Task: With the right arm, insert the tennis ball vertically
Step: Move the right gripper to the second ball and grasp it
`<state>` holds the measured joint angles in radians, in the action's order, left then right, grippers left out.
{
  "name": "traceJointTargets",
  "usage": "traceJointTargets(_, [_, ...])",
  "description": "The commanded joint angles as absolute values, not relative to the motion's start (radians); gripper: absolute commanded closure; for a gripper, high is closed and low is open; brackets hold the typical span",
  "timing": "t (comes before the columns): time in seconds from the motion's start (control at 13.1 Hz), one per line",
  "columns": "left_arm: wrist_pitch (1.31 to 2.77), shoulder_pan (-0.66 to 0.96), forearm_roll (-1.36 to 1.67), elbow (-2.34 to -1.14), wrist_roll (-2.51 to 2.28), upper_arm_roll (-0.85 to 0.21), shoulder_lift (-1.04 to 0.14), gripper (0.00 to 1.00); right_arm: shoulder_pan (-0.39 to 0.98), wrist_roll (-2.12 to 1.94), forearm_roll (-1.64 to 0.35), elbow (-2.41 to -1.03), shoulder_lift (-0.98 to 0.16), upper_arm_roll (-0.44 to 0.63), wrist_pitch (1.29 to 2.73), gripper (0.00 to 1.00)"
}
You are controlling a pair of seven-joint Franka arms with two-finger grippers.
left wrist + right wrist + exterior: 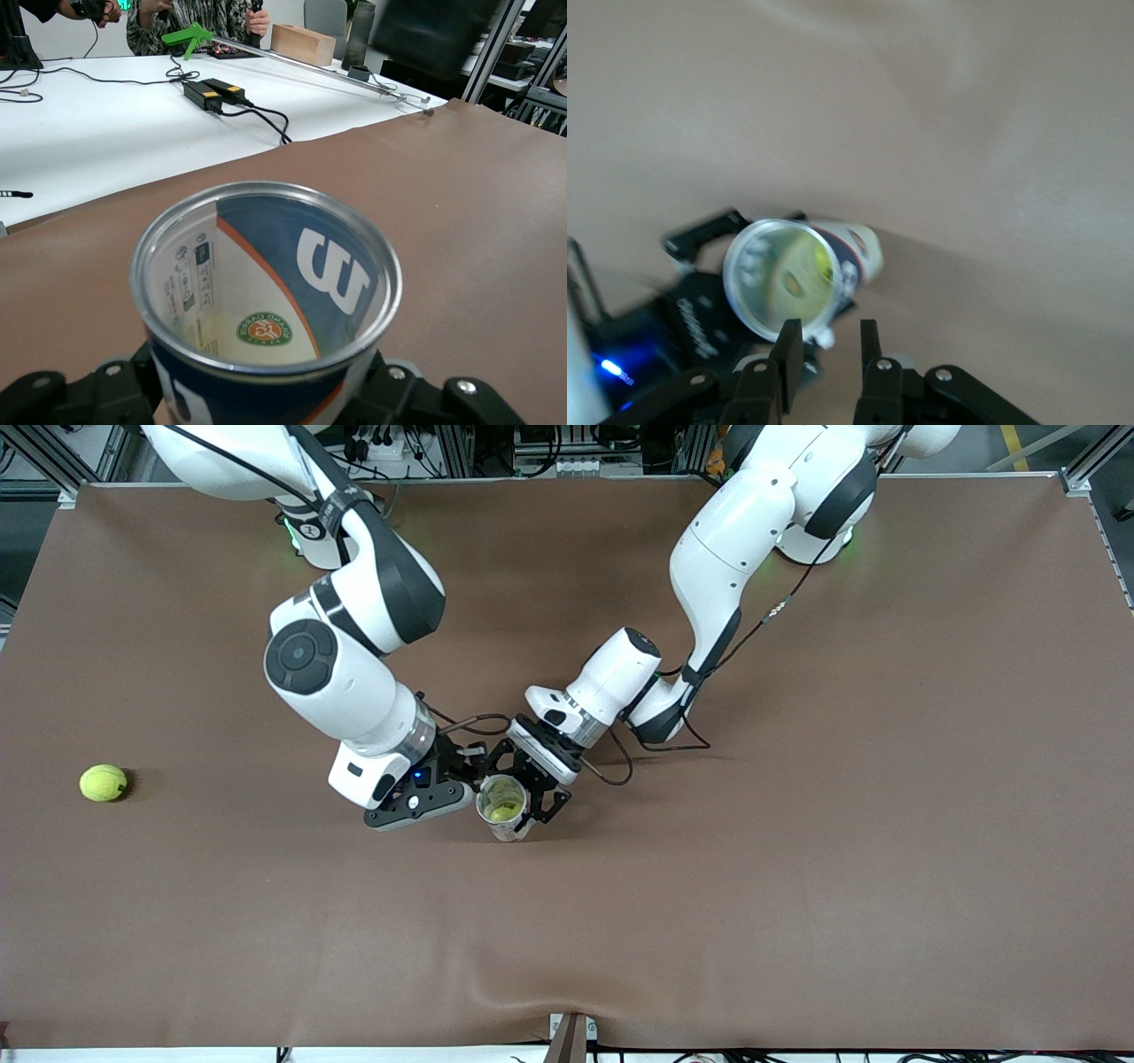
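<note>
A brown table (797,868) carries two white Franka arms reaching toward its middle. The left gripper (532,784) grasps an upright tennis ball can (503,808), its black fingers (53,394) clamped around the can's lower body, mouth facing up. A tennis ball (506,812) shows as yellow-green felt low inside the can. The right gripper (416,802), with its blue light, hangs just beside the can toward the right arm's end of the table, its jaws drawn together on nothing.

A second tennis ball (104,783) lies on the table near the edge at the right arm's end, well apart from both grippers.

Handling, as a judgement: a tennis ball is light, springy and fuzzy, so it gives a little under pressure and grips well; it is best pinched across its widest part. It rolls freely on the flat table. The can looks thin-walled and light with a metal rim (266,190), so it would tip or dent if pushed from the side; the left gripper's hold steadies it.

Writing: the can's blue wrap carries a large white Wilson "W" logo, seen reversed through the clear wall, and a round green and orange Roland Garros emblem. Smaller print is too fine to read.
</note>
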<state>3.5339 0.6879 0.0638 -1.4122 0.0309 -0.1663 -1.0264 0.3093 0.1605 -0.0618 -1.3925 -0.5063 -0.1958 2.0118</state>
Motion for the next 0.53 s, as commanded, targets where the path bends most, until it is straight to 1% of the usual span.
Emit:
traceJointTargets(0.0, [3.524,0.698,0.08,-1.387,0.02,-0.16,-1.042,0.19,0.262,-0.035,-0.081,-1.413,-0.434,-0.123,1.887,0.63])
traceJointTargets(0.08, [3.524,0.698,0.08,-1.387,0.02,-0.16,-1.042,0.19,0.247,-0.084,-0.077,-1.413,-0.41,-0.101,1.815,0.62])
traceJointTargets(0.23, [3.524,0.698,0.08,-1.385,0.02,-0.16,-1.042,0.2,0.223,-0.162,-0.074,-1.413,-0.381,-0.028,1.706,0.51])
traceJointTargets(0.31, [3.524,0.698,0.08,-1.385,0.02,-0.16,-1.042,0.2,0.212,-0.207,-0.074,-1.411,-0.376,0.016,1.656,0.24])
traceJointTargets(0.38, [3.522,0.698,0.08,-1.385,0.02,-0.16,-1.042,0.2,0.204,-0.248,-0.074,-1.413,-0.374,0.069,1.617,0.09])
traceJointTargets(0.46, [3.522,0.698,0.08,-1.385,0.02,-0.16,-1.042,0.2,0.201,-0.28,-0.074,-1.413,-0.374,0.122,1.593,0.0])
